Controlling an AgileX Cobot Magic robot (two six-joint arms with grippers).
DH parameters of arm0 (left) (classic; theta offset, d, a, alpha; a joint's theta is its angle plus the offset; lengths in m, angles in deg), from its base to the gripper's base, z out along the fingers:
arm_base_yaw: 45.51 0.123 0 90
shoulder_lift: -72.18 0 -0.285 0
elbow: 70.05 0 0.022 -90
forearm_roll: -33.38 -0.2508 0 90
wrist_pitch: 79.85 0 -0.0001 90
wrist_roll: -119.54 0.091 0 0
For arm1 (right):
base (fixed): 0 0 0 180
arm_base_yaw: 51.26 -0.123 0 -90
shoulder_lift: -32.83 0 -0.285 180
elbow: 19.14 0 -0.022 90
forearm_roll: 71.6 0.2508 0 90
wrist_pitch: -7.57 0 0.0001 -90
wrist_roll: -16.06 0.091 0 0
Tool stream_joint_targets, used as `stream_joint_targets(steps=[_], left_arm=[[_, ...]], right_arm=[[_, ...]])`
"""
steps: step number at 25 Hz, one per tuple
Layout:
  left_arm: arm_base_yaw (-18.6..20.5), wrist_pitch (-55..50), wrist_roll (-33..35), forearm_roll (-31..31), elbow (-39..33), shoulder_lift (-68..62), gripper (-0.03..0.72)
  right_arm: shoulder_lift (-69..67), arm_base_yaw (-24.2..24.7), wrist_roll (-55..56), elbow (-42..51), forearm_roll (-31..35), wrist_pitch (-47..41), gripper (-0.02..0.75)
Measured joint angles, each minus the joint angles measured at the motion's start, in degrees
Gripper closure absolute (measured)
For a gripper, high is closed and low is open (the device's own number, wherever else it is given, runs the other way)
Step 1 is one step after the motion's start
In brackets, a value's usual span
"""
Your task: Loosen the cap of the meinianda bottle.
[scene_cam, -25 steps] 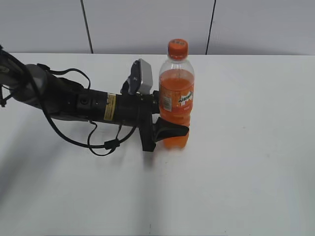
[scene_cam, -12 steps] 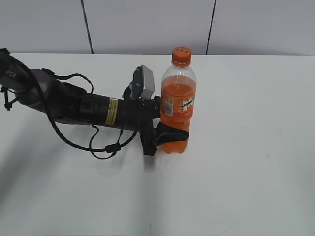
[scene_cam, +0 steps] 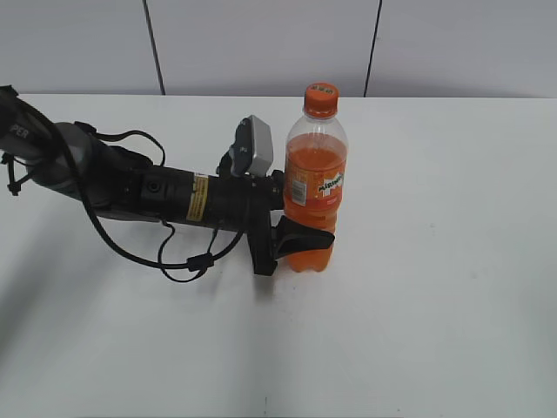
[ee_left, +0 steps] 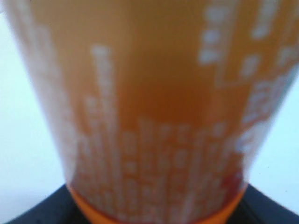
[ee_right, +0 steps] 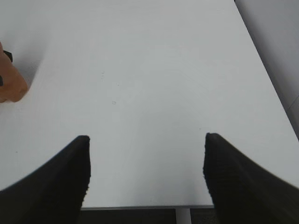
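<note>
One bottle (scene_cam: pixel 315 187) stands upright on the white table (scene_cam: pixel 435 305), roughly in the middle and a bit toward the back. It's clear plastic with orange soda inside, an orange label with a white-green logo, and the orange cap (scene_cam: pixel 320 98) sits on top with a little white print on it. The cap is on the neck and nothing is touching it.

The left gripper (scene_cam: pixel 300 226) comes in from the left, with the arm lying low and nearly level over the table, and it's clamped around the lower part of the bottle, just under the label. One black finger (scene_cam: pixel 305 234) wraps across the front of the bottle; the other one is hidden behind it. A small grey camera box (scene_cam: pixel 253 144) sits on the wrist just left of the bottle, and a black cable (scene_cam: pixel 174 259) loops down under the arm onto the table.

The left wrist view is basically all bottle (ee_left: pixel 154 112), super close and blurry, with rows of white label print you can't read.

The right gripper (ee_right: pixel 145 175) hangs over bare table (ee_right: pixel 154 70), fingers spread wide apart with nothing between them. An orange bit of the bottle (ee_right: pixel 10 84) peeks in at the left edge of that view
</note>
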Motion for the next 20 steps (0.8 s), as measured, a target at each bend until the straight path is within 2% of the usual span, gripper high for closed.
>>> stream_joint_targets(steps=[20], left_arm=[[-0.1, 1.1, 0.0, -0.1, 0.0, -0.2, 0.284]], right_arm=[[-0.2, 0.0, 0.6, -0.3, 0.8, -0.1, 0.173]])
